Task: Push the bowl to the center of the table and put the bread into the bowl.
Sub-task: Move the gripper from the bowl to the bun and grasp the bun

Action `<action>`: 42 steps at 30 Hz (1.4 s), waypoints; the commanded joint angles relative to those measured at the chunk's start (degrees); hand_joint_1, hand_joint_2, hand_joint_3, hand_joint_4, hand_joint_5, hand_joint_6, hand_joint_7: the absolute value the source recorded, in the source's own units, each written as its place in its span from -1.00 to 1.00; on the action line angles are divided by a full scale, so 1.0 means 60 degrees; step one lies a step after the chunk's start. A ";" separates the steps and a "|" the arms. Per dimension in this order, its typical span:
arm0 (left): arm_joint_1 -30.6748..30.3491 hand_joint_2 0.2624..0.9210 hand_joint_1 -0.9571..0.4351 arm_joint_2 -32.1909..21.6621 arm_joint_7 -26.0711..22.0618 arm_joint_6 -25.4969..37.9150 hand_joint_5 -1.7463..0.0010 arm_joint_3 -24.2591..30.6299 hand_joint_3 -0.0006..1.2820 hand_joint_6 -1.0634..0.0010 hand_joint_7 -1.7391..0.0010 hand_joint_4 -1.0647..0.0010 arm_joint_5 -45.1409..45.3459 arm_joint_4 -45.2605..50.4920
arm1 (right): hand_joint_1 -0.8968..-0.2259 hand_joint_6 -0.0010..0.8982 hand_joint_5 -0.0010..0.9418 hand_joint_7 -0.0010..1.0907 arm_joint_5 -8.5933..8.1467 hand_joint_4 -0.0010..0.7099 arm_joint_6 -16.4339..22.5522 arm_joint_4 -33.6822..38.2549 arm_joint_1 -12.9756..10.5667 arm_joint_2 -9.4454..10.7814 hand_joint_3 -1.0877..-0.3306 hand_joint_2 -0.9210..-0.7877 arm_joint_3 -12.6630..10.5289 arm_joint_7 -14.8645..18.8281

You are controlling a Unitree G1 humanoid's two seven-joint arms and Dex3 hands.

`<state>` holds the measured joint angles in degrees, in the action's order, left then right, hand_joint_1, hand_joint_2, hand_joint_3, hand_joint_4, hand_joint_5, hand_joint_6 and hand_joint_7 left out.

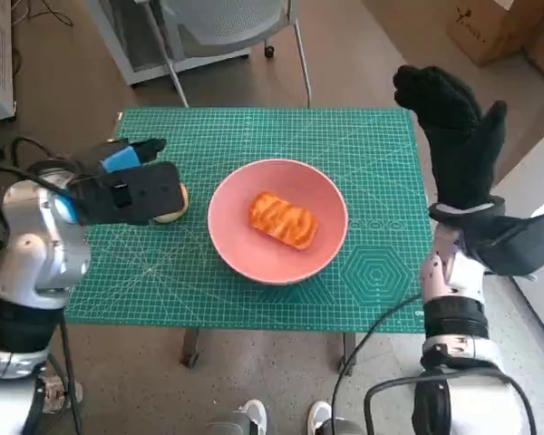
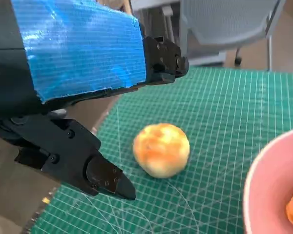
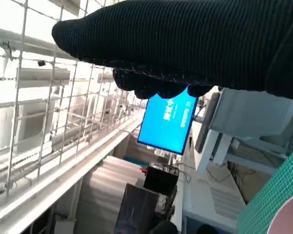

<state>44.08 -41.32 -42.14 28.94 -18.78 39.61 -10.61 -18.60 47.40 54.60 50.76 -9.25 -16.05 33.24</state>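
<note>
**Bread in the bowl, a bun by the left hand**

Lying in the pink bowl (image 1: 277,220) is an orange-glazed piece of bread (image 1: 283,219), roughly at the bowl's middle. The bowl sits on the green cutting mat (image 1: 372,163) that covers the table, between the two hands and closer to the left one.

The left hand (image 1: 127,188) hovers over the mat's edge on the robot's left side. Its fingers (image 2: 105,176) are spread wide and hold nothing, as the left wrist view shows. A round, pale-golden bun (image 2: 161,149) rests on the mat in the gap below the open fingers, apart from them, between that hand and the bowl's rim.

The right hand (image 1: 453,131) is raised above the table's far right corner, well apart from the bowl, its gloved fingers straight, together and empty. In the right wrist view a blue screen (image 3: 168,121) shows beyond the glove.
</note>
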 commanded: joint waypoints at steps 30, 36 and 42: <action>0.2467 0.39 0.33 0.2125 0.2656 -0.1518 1.00 -0.1540 -0.98 0.64 0.99 1.00 0.0603 -0.6746 | -0.19 -0.10 -0.99 -0.98 -0.0211 -0.17 -0.0230 -0.0242 -0.0329 -0.0256 0.28 -1.00 -0.0101 0.0232; 0.2796 0.41 0.40 0.2390 0.2751 -0.1782 1.00 -0.1691 -0.98 0.63 0.99 1.00 0.0527 -0.7822 | -0.19 -0.10 -0.99 -0.98 -0.0150 -0.17 -0.0250 -0.0437 -0.0448 -0.0275 0.28 -1.00 -0.0078 0.0119; 0.2967 0.50 0.46 0.2577 0.2840 -0.2052 1.00 -0.1804 -0.95 0.64 0.99 1.00 0.0497 -0.8555 | -0.19 -0.10 -0.99 -0.98 -0.0097 -0.17 -0.0258 -0.0517 -0.0495 -0.0294 0.27 -1.00 -0.0060 0.0008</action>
<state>59.96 -26.37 -25.76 17.44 -29.12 42.72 -59.86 -19.80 46.71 51.69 49.59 -10.67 -16.59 33.97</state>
